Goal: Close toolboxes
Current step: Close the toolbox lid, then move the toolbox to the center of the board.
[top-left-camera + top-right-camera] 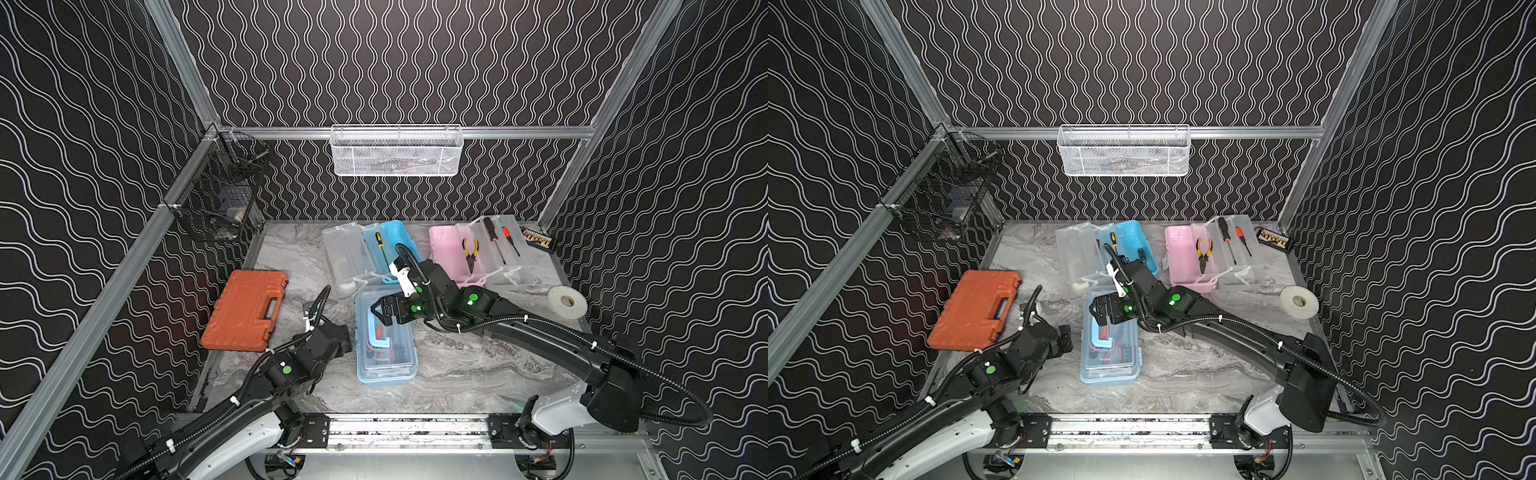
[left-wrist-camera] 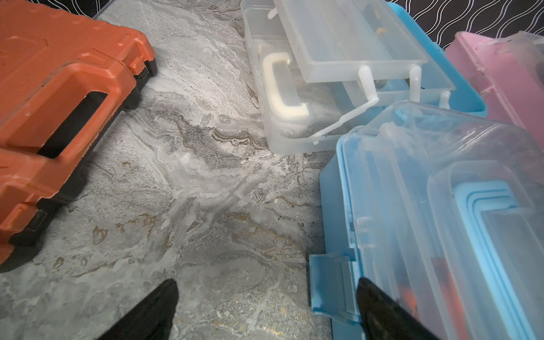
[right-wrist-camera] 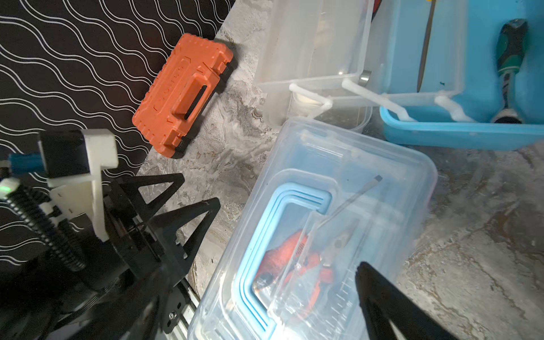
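Front rail [image 1: 415,432], both jaws apart, grey marbled tabletop [image 1: 457,365], black wavy-lined walls [image 1: 395,62]

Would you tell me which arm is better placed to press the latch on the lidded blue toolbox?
Likely left: the left gripper, open, sits beside the side latch of the blue toolbox. The right gripper hovers open above its lid.

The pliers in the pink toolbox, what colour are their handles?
Yellow with black, on the pliers; clearest in a top view.
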### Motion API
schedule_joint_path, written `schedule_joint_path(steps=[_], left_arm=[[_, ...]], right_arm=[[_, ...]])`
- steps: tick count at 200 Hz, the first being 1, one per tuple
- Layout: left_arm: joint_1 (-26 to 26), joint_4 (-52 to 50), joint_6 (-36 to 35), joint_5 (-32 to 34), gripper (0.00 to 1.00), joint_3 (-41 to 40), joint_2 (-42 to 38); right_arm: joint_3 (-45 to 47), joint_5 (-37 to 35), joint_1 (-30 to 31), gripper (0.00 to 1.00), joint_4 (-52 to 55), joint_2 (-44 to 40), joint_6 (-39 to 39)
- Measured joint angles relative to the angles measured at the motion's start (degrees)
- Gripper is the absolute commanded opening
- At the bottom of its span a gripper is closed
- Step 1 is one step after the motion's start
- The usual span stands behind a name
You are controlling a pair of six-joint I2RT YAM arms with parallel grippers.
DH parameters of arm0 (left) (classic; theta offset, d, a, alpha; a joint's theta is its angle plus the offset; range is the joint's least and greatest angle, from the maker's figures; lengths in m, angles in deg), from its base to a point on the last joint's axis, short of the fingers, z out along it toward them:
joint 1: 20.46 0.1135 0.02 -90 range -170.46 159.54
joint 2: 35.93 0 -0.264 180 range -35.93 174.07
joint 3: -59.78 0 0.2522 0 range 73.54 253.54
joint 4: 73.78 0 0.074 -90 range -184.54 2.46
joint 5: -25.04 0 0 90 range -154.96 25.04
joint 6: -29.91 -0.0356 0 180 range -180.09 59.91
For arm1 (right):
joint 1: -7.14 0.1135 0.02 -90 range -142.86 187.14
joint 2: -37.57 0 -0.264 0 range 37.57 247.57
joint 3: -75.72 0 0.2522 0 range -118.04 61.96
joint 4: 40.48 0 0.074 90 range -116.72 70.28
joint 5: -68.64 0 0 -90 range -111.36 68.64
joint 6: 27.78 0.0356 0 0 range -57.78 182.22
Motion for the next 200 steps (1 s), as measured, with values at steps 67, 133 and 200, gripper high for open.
schedule_joint_path(steps=[67,133,200], left_arm=[[0.02,4.33,-1.44,-4.26,0.97,0.39,3.61],[0.15,6.03,-1.57,-5.68,0.98,3.02,7.45],[0.74,11.69,0.92,-9.42,0.97,-4.59,1.31]], right_arm=[[5.53,-9.68,-2.51,0.99,4.5,-1.97,1.77],[11.19,-8.09,-4.83,0.99,4.28,-2.01,3.5],[11.19,-2.78,-4.83,0.99,0.87,1.57,4.35]])
